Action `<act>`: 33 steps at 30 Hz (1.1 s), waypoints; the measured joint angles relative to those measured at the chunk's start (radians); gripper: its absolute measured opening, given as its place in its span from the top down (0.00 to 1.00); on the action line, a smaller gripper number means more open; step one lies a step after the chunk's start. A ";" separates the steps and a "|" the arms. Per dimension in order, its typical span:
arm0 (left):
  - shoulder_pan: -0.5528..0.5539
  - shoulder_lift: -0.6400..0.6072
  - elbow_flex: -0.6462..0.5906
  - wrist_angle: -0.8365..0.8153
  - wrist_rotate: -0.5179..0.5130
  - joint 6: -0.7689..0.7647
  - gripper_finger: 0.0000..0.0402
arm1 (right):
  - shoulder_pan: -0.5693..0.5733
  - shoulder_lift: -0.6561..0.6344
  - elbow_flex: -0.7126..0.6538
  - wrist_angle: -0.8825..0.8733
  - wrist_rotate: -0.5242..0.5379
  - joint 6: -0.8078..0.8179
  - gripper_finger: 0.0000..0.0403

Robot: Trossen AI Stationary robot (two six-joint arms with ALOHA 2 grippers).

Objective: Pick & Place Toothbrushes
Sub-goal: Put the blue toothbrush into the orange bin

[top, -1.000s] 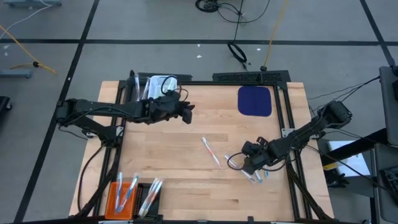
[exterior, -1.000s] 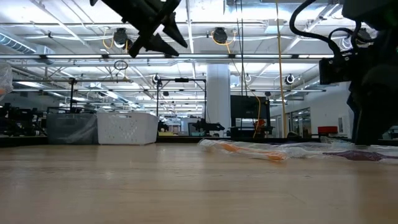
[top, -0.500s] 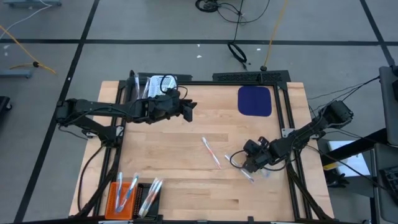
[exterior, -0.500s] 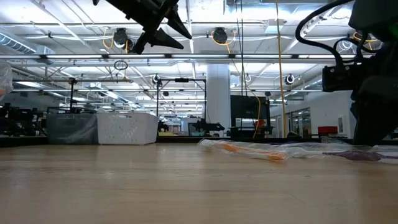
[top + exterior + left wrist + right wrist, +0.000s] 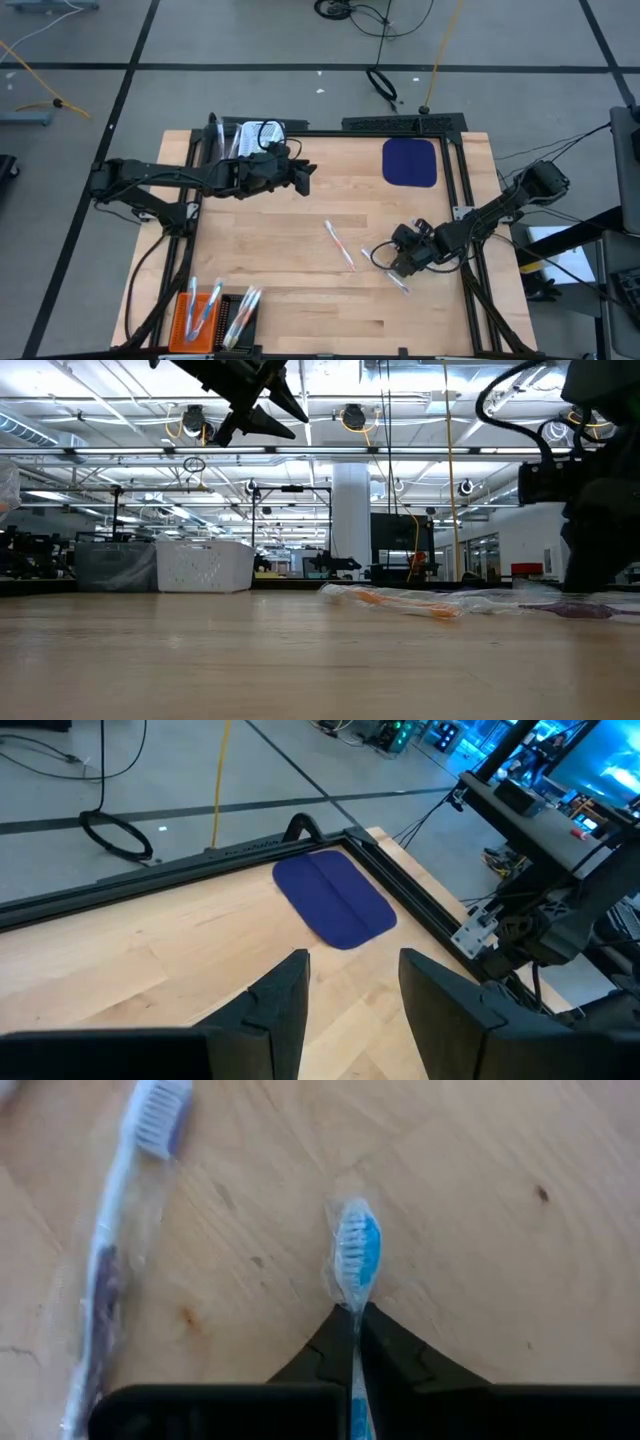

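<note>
The right claw (image 5: 355, 1342) reaches low over the worktop (image 5: 300, 290), pinched on a wrapped blue-bristled plastic toothbrush (image 5: 356, 1262); beside it lies a wrapped purple-bristled toothbrush (image 5: 112, 1255). The left claw (image 5: 352, 982) hovers high, fingers parted.

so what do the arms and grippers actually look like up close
Both arms are dark, nearly black, built of slim jointed segments with loose black cables looping beside them. The left gripper has two broad, flat, matte dark fingers. The right gripper has dark fingers tapering to thin tips. No markings show.
</note>
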 joint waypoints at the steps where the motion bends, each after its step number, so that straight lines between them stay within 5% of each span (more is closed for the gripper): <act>1: 0.000 0.000 0.000 0.000 0.000 0.000 0.61 | 0.000 -0.015 -0.001 0.005 0.016 -0.006 0.99; 13: 0.001 0.000 0.000 0.069 0.008 0.014 0.61 | -0.065 -0.231 0.002 0.355 0.218 -0.377 1.00; 22: -0.009 0.000 0.000 0.177 0.464 0.079 0.61 | -0.116 -0.267 0.003 0.842 0.186 -0.745 1.00; 33: -0.087 0.000 0.000 0.256 0.582 0.233 0.61 | -0.080 -0.222 0.003 1.081 0.160 -0.942 1.00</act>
